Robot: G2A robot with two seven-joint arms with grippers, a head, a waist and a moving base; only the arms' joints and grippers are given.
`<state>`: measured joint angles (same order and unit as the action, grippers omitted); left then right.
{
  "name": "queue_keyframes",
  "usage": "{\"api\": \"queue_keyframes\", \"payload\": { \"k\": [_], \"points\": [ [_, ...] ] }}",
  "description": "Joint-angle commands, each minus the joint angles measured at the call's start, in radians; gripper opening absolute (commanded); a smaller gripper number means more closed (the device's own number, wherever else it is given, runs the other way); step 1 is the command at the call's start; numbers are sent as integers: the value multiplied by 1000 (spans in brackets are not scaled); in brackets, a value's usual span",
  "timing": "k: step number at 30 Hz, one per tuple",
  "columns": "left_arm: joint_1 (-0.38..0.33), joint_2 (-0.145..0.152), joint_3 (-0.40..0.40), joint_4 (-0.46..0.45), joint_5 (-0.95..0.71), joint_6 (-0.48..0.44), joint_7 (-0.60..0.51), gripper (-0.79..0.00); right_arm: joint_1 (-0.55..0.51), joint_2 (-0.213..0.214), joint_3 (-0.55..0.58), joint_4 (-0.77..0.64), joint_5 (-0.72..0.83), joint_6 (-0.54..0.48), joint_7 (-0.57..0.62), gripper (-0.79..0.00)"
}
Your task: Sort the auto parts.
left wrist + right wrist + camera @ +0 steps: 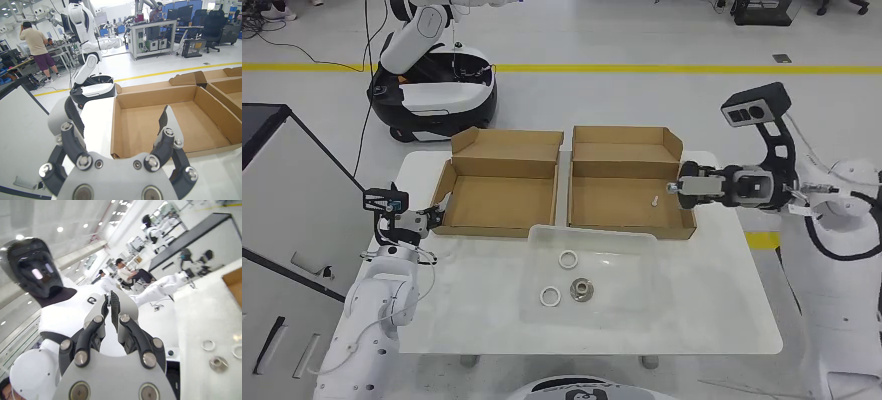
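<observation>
The right gripper (109, 297), clenched on a small screw (108, 300), hangs over the right box (612, 200), so letting go there seems next, while the left gripper (117, 104) sits spread open.

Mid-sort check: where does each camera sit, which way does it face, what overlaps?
Top view: above the arms, looking down on the table, left box, right box and clear tray; both arms show.
Left wrist view: on the left arm, facing across the left box toward the room; open left gripper in front.
Right wrist view: on the right arm, facing back over the tray; right gripper shut on a small threaded part.
Shared: top and right wrist views both show the flanged nut and white rings in the tray.
</observation>
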<state>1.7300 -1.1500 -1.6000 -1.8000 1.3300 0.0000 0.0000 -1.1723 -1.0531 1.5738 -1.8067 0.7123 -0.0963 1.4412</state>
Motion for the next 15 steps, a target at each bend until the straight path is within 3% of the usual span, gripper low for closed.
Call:
{"api": "queue_keyframes", "payload": {
  "k": [1,8,15],
  "points": [
    [0,0,0,0,0,0,0,0,3,13,29,-7,-141,52,-1,-785],
    [0,0,0,0,0,0,0,0,46,49,49,-33,-503,167,35,-785],
    [0,0,0,0,0,0,0,0,150,66,-35,-22,-699,187,63,-785]
  ]
}}
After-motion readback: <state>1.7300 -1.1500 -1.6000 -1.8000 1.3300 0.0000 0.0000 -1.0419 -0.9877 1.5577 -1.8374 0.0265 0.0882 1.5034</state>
